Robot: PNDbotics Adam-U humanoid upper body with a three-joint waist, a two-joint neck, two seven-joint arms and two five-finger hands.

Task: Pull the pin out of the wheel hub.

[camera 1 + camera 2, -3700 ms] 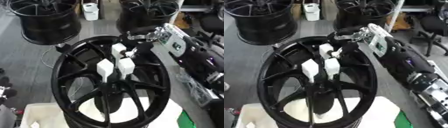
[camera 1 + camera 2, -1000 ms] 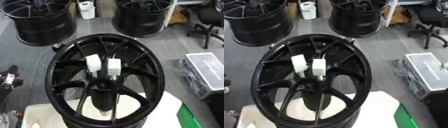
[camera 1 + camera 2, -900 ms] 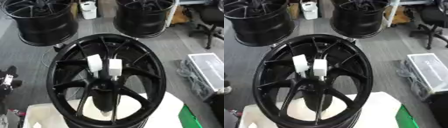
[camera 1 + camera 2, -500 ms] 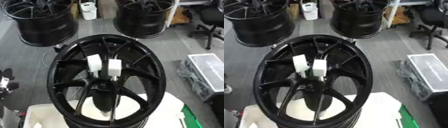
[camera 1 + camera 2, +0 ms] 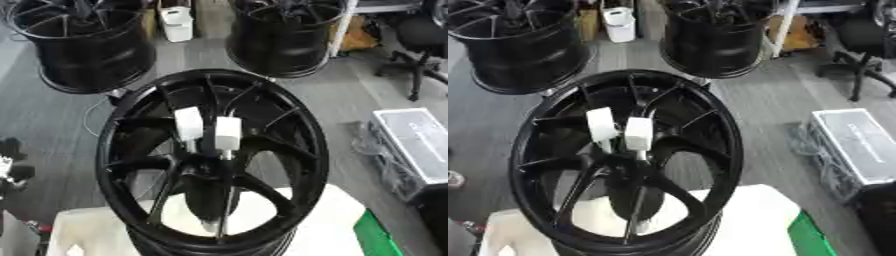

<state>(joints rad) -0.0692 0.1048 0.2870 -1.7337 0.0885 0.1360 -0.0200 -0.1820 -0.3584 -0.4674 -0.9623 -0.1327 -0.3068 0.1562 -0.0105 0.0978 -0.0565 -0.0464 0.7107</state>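
Note:
A large black spoked wheel hub [image 5: 302,150] stands tilted on a white stand [image 5: 328,220] in the middle of both views. Two white block-shaped pin heads stick up side by side near its centre: the left pin [image 5: 188,124] and the right pin [image 5: 227,134], each on a thin shaft running down into the spokes. Only part of my left hand shows, at the left edge of the left eye view, and nothing touches the pins.
Two more black wheels stand on the floor behind, at the back left [image 5: 87,45] and back centre [image 5: 284,35]. A grey case [image 5: 416,145] lies at the right and an office chair [image 5: 420,45] stands behind it. A green patch [image 5: 376,240] sits beside the stand. Part of my left hand is at the left edge.
3.7 s ago my right arm reached in from the right with its hand by the white pins. It has since left the view; both pins stay in the hub.

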